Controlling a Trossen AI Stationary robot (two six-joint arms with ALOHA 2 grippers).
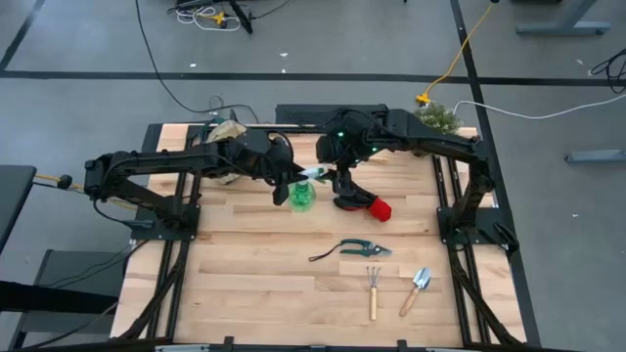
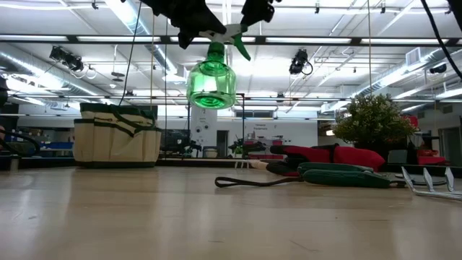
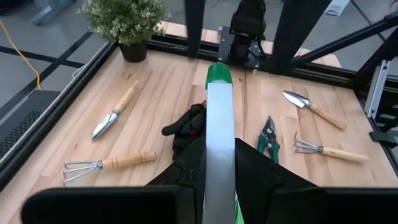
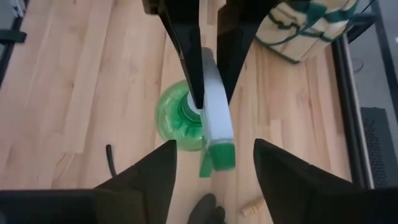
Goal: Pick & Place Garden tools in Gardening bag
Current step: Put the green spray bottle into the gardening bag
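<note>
The green spray bottle [image 1: 302,196] hangs high over the table's middle, my left gripper [image 1: 286,182] shut on its white head. In the low view the bottle [image 2: 211,81] is well clear of the tabletop. My right gripper [image 4: 214,174] is open just right of the bottle, its fingers on either side of the green nozzle [image 4: 221,155] without touching it. The gardening bag [image 1: 227,132] stands on its base at the far left. Black-and-red gloves [image 1: 370,206], pruning shears [image 1: 364,248], a rake [image 1: 373,290] and a trowel [image 1: 417,286] lie flat on the table. My left gripper pinches the bottle's white spray head [image 4: 212,99] between its two fingers [image 4: 186,56], just above the neck. The fingers come from the table's left, slanting slightly down, and lie along the head. The bottle hangs below them, roughly upright and lifted clear.
A bushy potted plant [image 1: 437,117] stands at the far right corner. A second trowel [image 3: 113,116] and a fork [image 3: 109,164] lie toward the far side. Bare wood lies between the bag and the bottle and along the near left.
</note>
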